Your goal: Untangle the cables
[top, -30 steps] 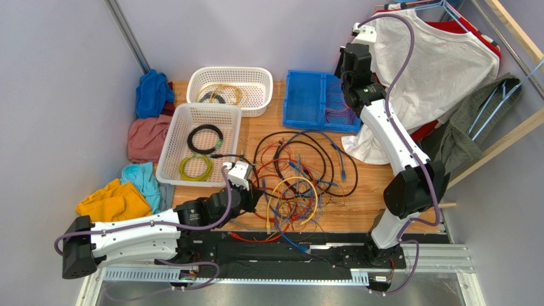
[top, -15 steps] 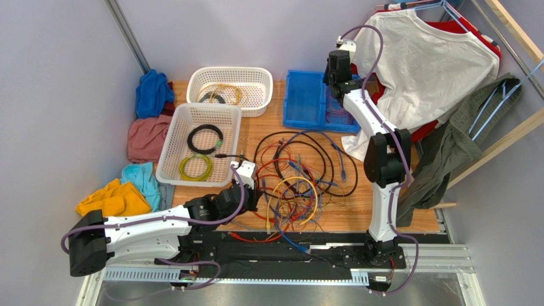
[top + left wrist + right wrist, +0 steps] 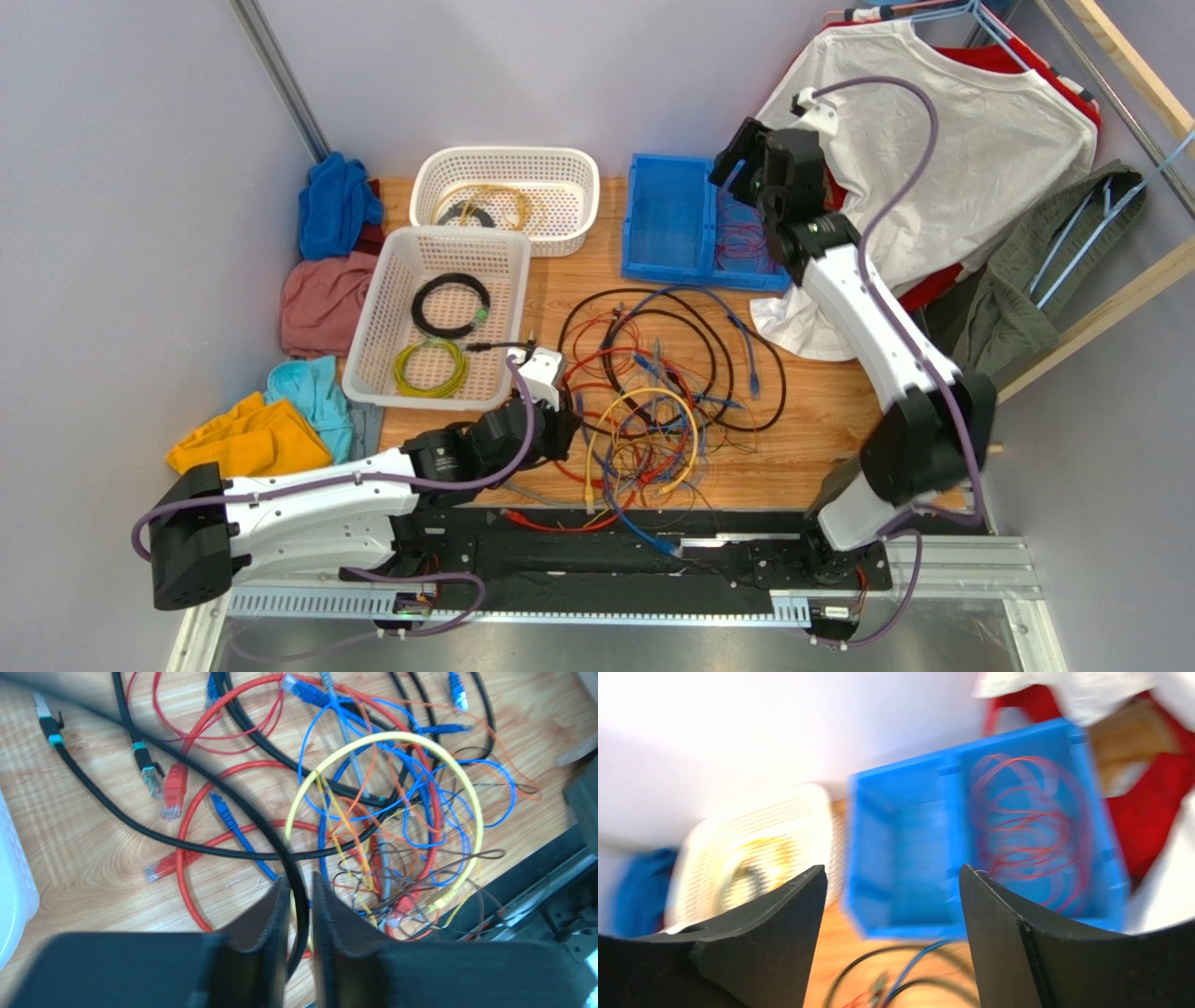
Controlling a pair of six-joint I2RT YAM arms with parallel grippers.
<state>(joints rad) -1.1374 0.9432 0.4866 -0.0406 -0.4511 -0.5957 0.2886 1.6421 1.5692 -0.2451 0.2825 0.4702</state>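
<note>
left hand [image 3: 300, 882] pinching black cable [image 3: 277, 836], right hand [image 3: 892, 875] spread, blue bin [image 3: 906, 840], basket [image 3: 766, 833] beyond

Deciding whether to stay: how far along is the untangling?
Looks done: red coil in the blue bin, coils in the white baskets. In hand: a black cable runs between the left jaws; right jaws open, empty. Left: a big tangle on the table.
</note>
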